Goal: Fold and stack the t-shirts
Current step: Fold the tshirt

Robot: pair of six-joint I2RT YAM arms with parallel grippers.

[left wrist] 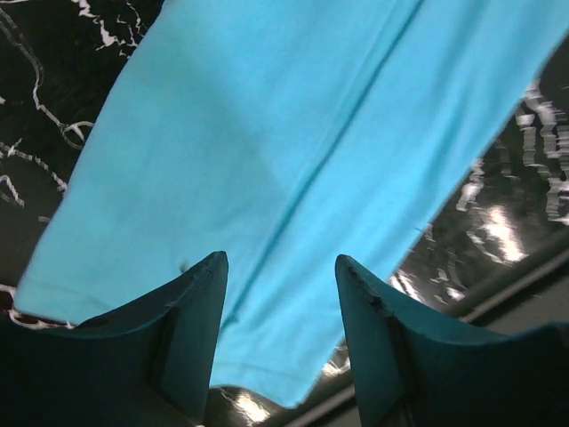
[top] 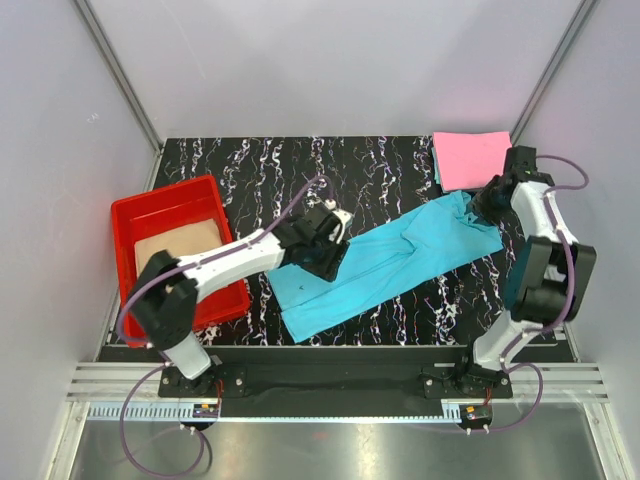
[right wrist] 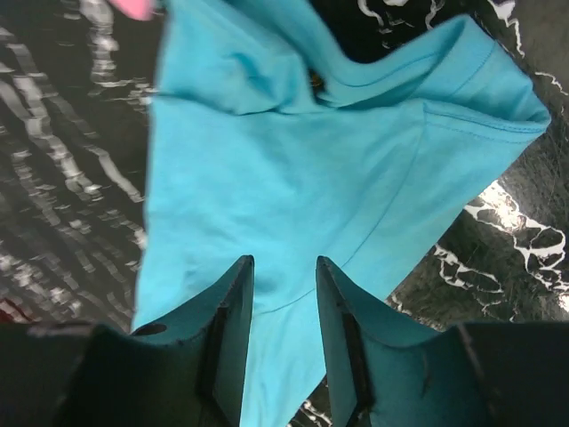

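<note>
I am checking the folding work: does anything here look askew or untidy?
Yes: the turquoise t-shirt lies slanted across the table as a long strip, rumpled at its end near the squarely folded pink t-shirt.

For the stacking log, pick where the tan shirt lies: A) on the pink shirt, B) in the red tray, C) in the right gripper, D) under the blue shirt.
B: the tan shirt lies inside the red tray at the left of the table, apart from the pink shirt and the blue shirt.

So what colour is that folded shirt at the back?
Pink; the folded shirt shows best in the top view.
</note>
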